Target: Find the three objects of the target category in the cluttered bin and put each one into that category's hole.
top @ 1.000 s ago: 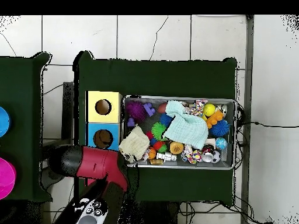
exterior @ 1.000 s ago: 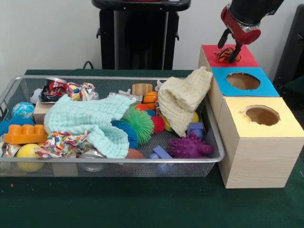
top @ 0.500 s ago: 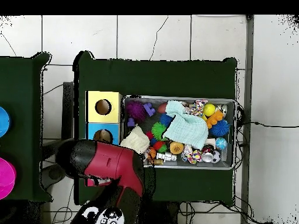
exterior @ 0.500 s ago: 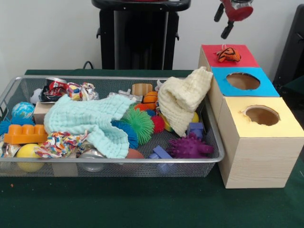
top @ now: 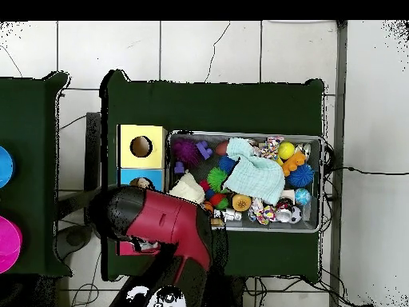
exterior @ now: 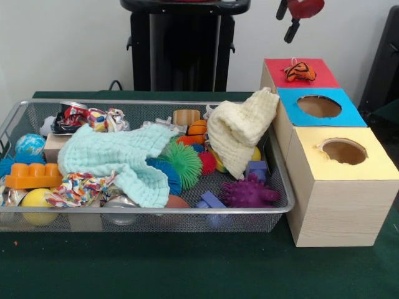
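A small orange tiger-striped toy (exterior: pixel 298 71) lies on top of the red box (exterior: pixel 318 78), loose, over where its hole would be. High above it and a little left, my gripper (exterior: pixel 287 20) hangs open with nothing between its fingers. The blue box (exterior: pixel 349 116) and the yellow box (exterior: pixel 374 168) each show an uncovered round hole. The wire bin (exterior: pixel 156 210) holds mixed clutter under a mint cloth (exterior: pixel 124 159) and a cream cloth (exterior: pixel 240 128). In the overhead view my red arm (top: pixel 160 228) covers the red box, and the gripper is hidden.
The bin holds a purple spiky toy (exterior: pixel 249 192), a green spiky ball (exterior: pixel 185 162), an orange block (exterior: pixel 32 175), a globe ball (exterior: pixel 30 144), a yellow ball (exterior: pixel 37 199) and a crushed can (exterior: pixel 72 116). The cream cloth drapes over the bin's rim toward the boxes.
The gripper let go of the tiger toy on the red box and rose toward the top edge, drifting slightly left. In the overhead view the arm swung toward the bin.
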Controlling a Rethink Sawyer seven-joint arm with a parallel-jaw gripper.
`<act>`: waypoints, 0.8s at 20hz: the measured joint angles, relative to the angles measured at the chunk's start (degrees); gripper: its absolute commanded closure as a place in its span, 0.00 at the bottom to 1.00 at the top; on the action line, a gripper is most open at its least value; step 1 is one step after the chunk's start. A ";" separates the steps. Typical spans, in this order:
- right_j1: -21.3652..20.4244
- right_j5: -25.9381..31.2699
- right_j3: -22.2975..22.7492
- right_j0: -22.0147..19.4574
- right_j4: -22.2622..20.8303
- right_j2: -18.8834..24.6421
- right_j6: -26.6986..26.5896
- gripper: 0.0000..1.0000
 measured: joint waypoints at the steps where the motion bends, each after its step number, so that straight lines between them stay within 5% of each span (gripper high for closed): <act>1: 0.02 0.00 0.00 -0.06 0.01 0.00 0.00 0.00; 16: 2.01 0.00 -0.01 -0.34 0.32 0.52 0.00 0.00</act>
